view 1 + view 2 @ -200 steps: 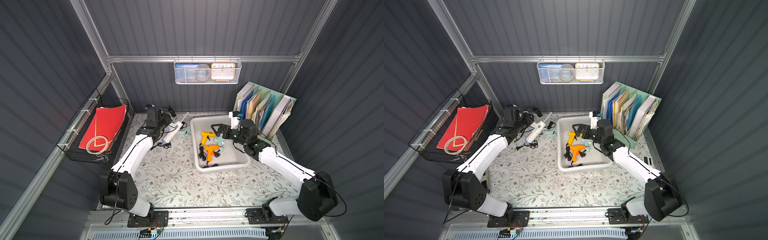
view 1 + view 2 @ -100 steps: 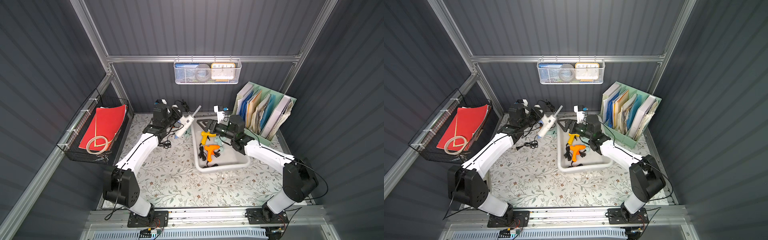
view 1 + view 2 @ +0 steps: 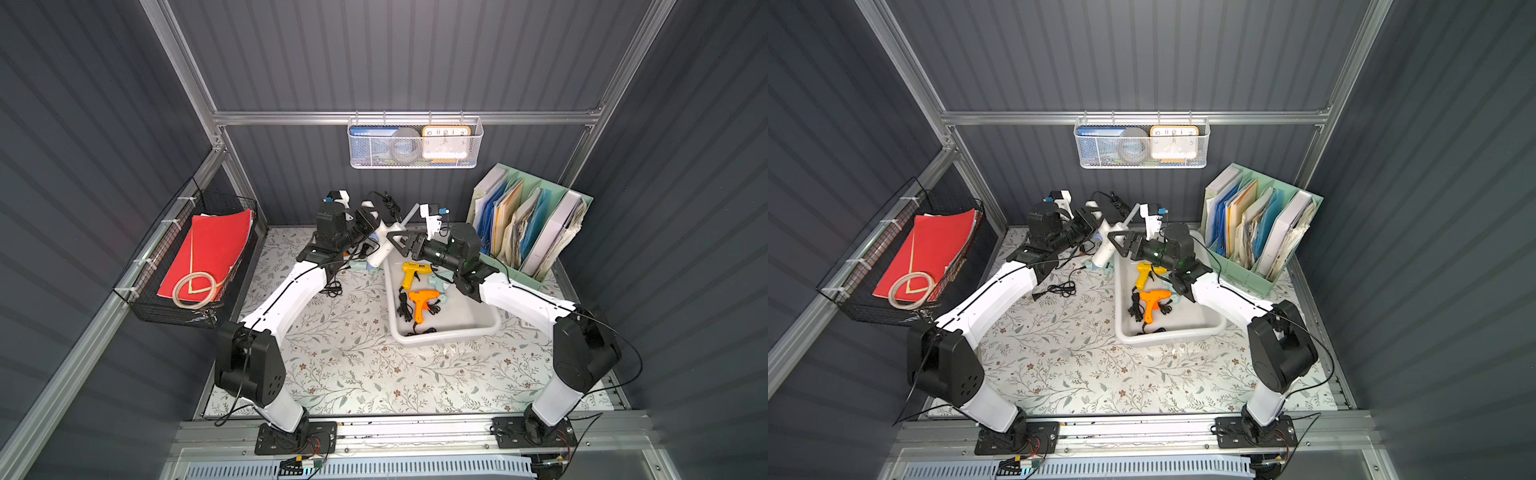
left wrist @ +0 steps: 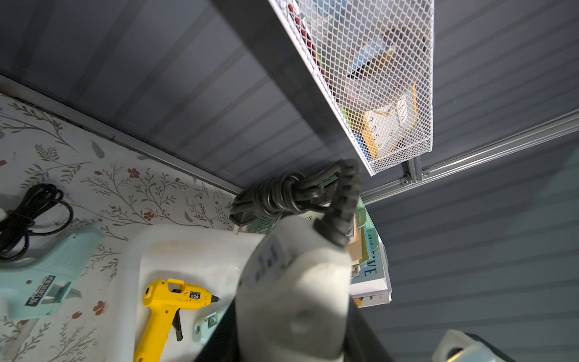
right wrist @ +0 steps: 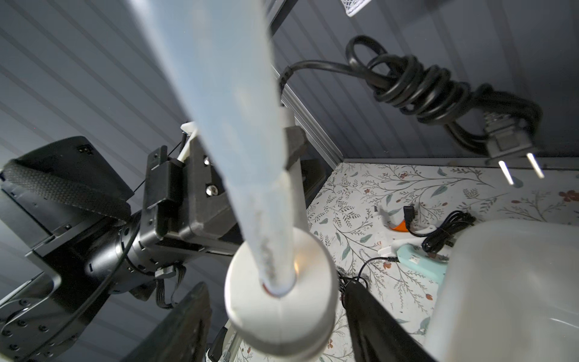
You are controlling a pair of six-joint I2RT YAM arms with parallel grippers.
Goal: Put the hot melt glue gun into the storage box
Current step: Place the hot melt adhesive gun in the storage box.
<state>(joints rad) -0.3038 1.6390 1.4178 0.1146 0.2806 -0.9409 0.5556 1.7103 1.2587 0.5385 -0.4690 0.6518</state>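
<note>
My left gripper (image 3: 371, 220) (image 4: 291, 338) is shut on the handle of a white hot melt glue gun (image 3: 382, 249) (image 3: 1106, 249), held in the air over the far left corner of the storage box (image 3: 449, 336) (image 3: 1167, 338). Its coiled black cord (image 5: 423, 84) hangs off the handle. My right gripper (image 3: 392, 245) (image 5: 279, 319) is open, with a jaw on each side of the gun's white barrel (image 5: 282, 307) and a small gap on both. A yellow gun (image 3: 411, 272), an orange gun (image 3: 420, 303) and a pale teal gun (image 3: 440, 286) lie in the box.
A pale teal glue gun (image 4: 47, 275) and a loose black cord (image 3: 332, 286) lie on the floral mat left of the box. A green file holder (image 3: 528, 224) stands at the back right. A white mesh basket (image 3: 415, 143) hangs above. A black wire basket (image 3: 195, 266) is on the left wall.
My left gripper lifted the white gun off the mat and carried it right, to the box corner. My right gripper swung left from over the box, and its jaws narrowed around the barrel.
</note>
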